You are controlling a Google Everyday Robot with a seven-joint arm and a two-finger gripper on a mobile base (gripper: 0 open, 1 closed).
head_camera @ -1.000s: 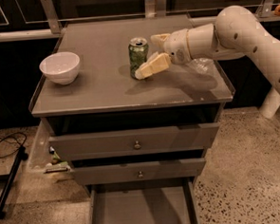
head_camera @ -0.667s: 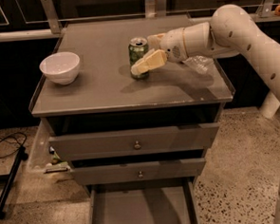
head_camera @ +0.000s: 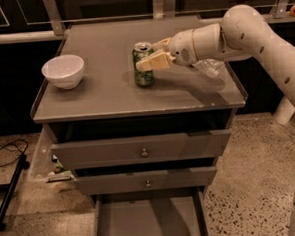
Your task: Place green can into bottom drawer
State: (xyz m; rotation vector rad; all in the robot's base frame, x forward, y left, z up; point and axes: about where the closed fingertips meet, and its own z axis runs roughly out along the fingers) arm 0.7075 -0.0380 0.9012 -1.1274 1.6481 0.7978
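gripper [head_camera: 148, 55] at upright green can [head_camera: 144, 76], perhaps touching, bottom drawer [head_camera: 149, 222] open

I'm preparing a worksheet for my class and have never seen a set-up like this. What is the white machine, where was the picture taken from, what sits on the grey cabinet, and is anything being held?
The white curved thing is a robot arm reaching in from the right. At its end is the gripper, its grasping part, right at the top of the green can. The can stands upright on the cabinet top; whether it is clamped yet cannot be told. The one camera looks down at the cabinet's front from above. A white bowl sits at the left, apart from the can. Below, the bottom drawer, where the can should go, is pulled open.
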